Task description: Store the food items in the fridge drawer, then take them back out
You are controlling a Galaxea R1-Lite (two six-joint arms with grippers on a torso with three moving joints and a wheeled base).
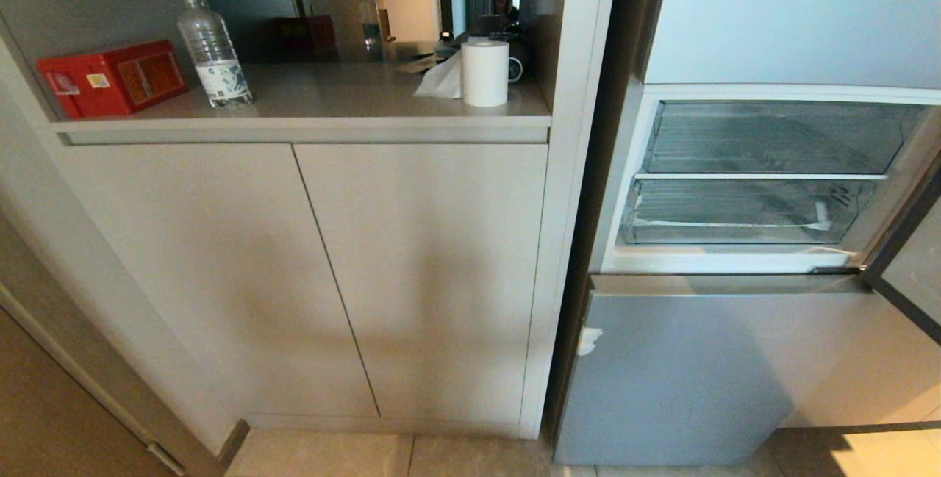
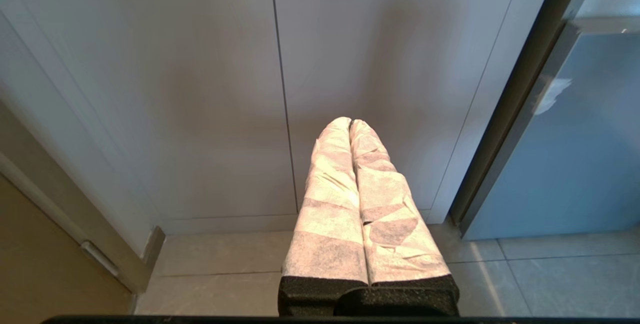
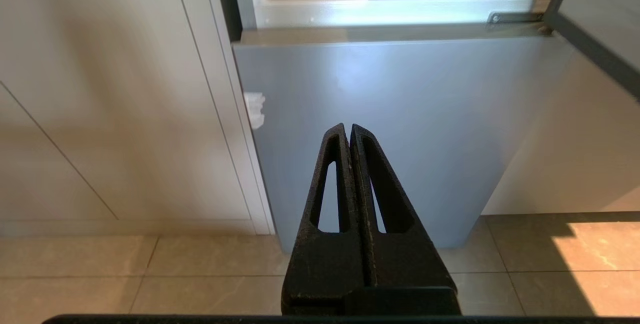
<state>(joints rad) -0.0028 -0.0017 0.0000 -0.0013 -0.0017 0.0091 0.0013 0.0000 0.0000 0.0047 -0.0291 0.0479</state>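
Before you: the cabinet point(image 1: 309, 278), the fridge point(image 1: 735, 190) with door swung aside, and inside it two clear bins, the lower being the fridge drawer point(image 1: 742, 216). Your left end effector point(image 2: 350, 123) and right end effector point(image 3: 348, 127) are clenched, grasping nothing, low above the floor point(image 3: 125, 274).

Clear ribbed plastic fridge drawer point(image 1: 742, 221), smooth matt cabinet doors point(image 1: 309, 278), white paper roll point(image 1: 485, 73), glossy floor tiles point(image 3: 125, 274).

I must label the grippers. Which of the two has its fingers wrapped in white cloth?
The left gripper: pale cloth covers both its fingers, which are pressed together. The right gripper is bare black, also shut.
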